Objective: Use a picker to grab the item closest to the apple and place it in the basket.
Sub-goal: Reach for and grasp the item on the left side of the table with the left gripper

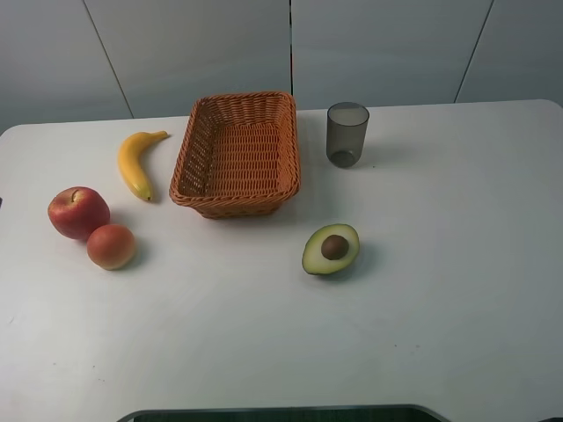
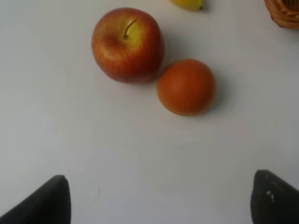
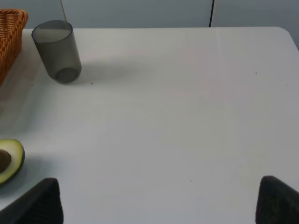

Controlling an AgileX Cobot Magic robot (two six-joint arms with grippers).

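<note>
On the table (image 1: 440, 308) sit one apple (image 1: 78, 212), one orange fruit (image 1: 111, 246), one basket (image 1: 237, 205).

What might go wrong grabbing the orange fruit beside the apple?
The orange fruit looks pressed against the apple, so a finger of the open left gripper may shove the apple or clamp both. The fruit is round and smooth; it may slip or roll. The basket has raised walls that a low carry could hit.

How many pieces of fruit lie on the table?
4. The apple at far left, the orange fruit right beside it, the banana left of the basket, the halved avocado near the middle of the table.
</note>
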